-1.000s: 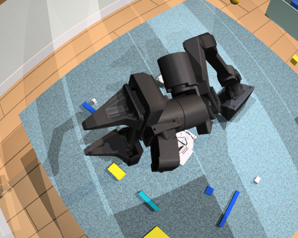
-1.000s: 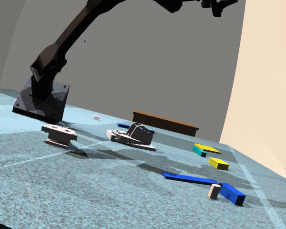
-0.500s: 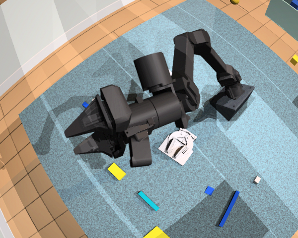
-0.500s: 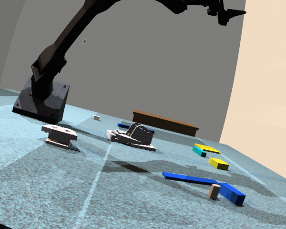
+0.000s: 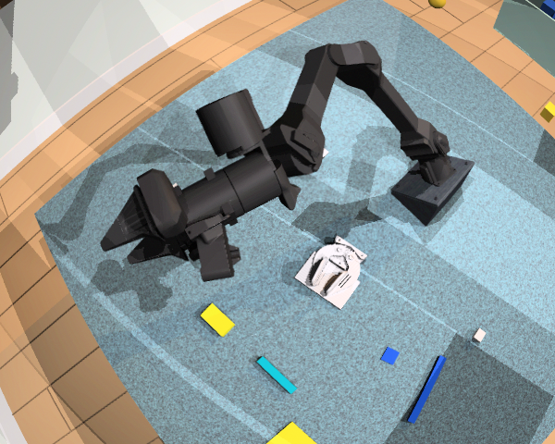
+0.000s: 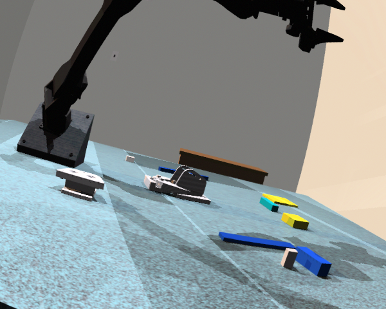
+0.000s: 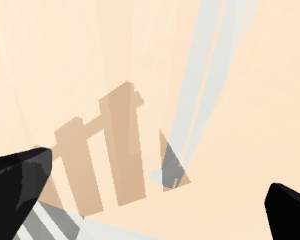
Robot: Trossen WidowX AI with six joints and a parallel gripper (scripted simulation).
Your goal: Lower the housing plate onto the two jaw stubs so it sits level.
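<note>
My gripper (image 5: pixel 117 252) (image 6: pixel 343 24) (image 7: pixel 161 178) is open and empty, high in the air, well away from the white parts. A white base assembly (image 5: pixel 339 301) (image 6: pixel 203 200) lies on the blue mat, with two upright curved jaws (image 5: pixel 334 282) (image 6: pixel 193 181) side by side on it. A separate white plate with two slots (image 6: pixel 82 174), which looks like the housing plate, rests on a narrower white block nearer the arm's base. It stands apart from the jaws. In the top view the arm mostly hides it. The pins and stubs are too small to make out.
A yellow block (image 5: pixel 216 319) (image 6: pixel 296 221), a cyan bar (image 5: pixel 277 375) (image 6: pixel 268 203) and a blue bar (image 5: pixel 425 389) lie around the assembly. Another blue bar (image 6: pixel 256 241), a blue block (image 6: pixel 312 261) and a small white block (image 6: pixel 289 257) lie in the exterior view's foreground.
</note>
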